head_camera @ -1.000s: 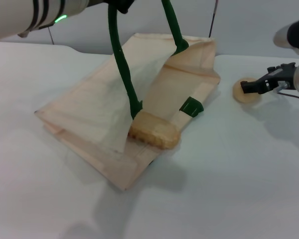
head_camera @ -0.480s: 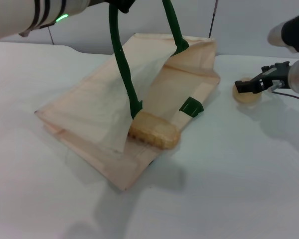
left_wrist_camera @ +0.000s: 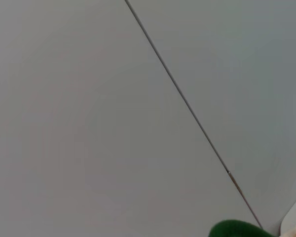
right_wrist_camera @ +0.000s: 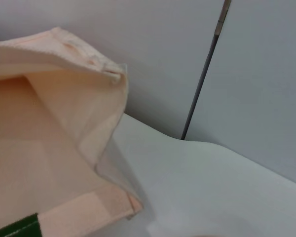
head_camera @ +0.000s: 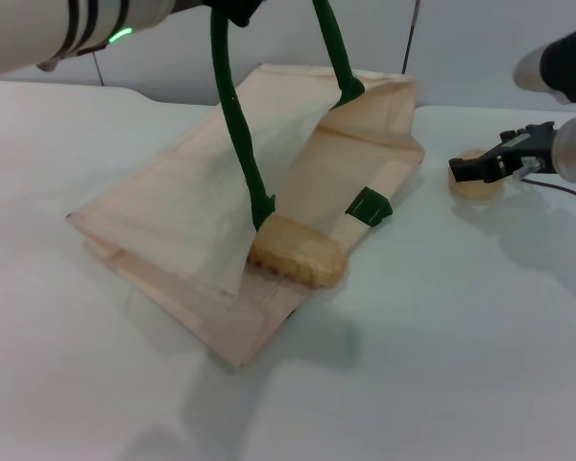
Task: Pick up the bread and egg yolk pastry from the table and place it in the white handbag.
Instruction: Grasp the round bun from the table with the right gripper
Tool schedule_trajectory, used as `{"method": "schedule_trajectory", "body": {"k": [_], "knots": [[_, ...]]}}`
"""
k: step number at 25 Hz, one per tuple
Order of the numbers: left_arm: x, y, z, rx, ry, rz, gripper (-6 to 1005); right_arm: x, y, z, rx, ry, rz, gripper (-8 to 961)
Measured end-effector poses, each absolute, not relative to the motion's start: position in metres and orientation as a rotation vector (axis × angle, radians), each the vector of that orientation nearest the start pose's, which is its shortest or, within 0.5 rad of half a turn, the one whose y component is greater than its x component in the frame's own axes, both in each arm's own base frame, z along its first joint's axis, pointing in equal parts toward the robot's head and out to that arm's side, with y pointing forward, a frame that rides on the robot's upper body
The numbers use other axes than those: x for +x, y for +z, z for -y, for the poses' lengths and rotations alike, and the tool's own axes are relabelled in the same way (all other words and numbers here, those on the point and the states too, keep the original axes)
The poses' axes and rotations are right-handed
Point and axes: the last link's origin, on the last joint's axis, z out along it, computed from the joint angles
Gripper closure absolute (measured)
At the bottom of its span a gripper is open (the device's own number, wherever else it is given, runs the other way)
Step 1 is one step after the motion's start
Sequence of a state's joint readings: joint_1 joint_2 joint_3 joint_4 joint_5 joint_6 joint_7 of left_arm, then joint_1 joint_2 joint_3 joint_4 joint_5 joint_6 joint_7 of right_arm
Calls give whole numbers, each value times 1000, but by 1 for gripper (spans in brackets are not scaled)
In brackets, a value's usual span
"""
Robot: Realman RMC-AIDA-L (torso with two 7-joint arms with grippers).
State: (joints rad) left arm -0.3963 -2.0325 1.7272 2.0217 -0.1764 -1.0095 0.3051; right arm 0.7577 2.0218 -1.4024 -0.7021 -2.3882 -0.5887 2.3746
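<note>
The white handbag [head_camera: 173, 221] lies on the table with its mouth propped open. Its green handles [head_camera: 232, 125] rise taut to my left gripper [head_camera: 232, 10] at the top edge of the head view, which is shut on them. The striped bread [head_camera: 298, 253] rests in the bag's mouth beside a green tab [head_camera: 369, 205]. At the right, the egg yolk pastry [head_camera: 480, 186] sits on the table outside the bag, with my right gripper [head_camera: 464, 169] low over its near-left side. The right wrist view shows the bag's open inside [right_wrist_camera: 44, 143].
A white table [head_camera: 442, 336] carries everything, with bare room in front and to the right of the bag. A grey wall with a dark seam [right_wrist_camera: 202, 79] stands behind. A bit of green handle [left_wrist_camera: 234, 229] shows in the left wrist view.
My right gripper has shifted a little to the left over the pastry. The bag, the bread and the left arm have stayed put.
</note>
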Motion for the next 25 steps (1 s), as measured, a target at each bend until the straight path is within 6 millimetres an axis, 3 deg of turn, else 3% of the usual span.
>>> {"method": "schedule_trajectory", "body": {"k": [25], "knots": [[-49,71,-351,-2070,-94,147,883,234,-25,-459,-2201,-98,-770,71]]}}
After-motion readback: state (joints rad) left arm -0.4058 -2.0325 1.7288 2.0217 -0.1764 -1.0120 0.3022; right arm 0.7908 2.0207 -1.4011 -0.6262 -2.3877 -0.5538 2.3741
